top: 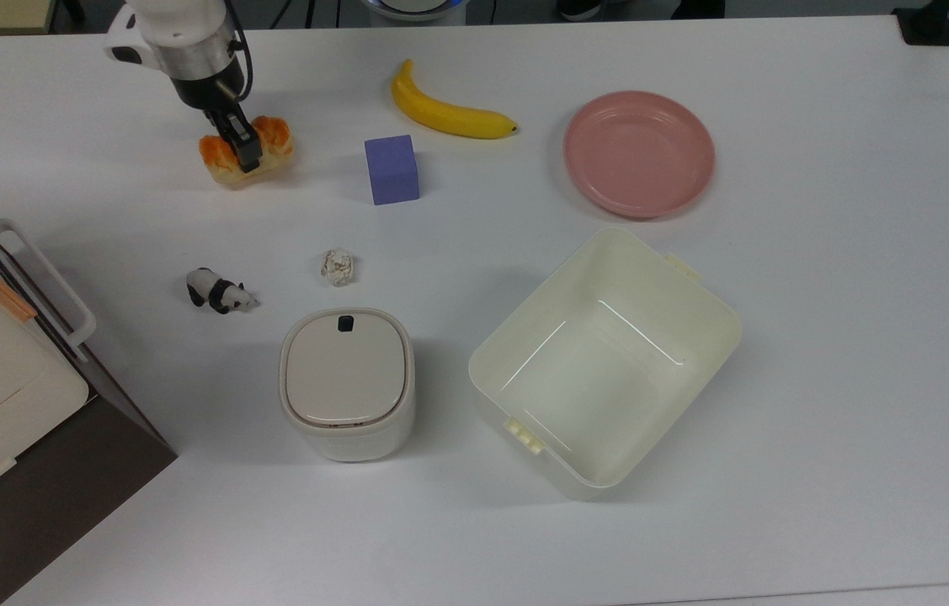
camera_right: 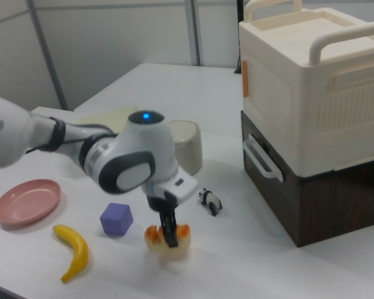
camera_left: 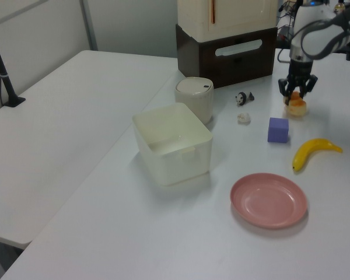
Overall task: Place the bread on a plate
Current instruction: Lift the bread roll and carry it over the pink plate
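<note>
In the top view we see the gripper [top: 242, 145] clamped across the bread [top: 245, 150] at the white table's [top: 819, 353] far left, well apart from the pink plate [top: 639, 153], in the left view the bread [camera_left: 296, 106] beyond the purple block [camera_left: 278, 129], in the right view fingers closed on the bread [camera_right: 167, 238].
</note>
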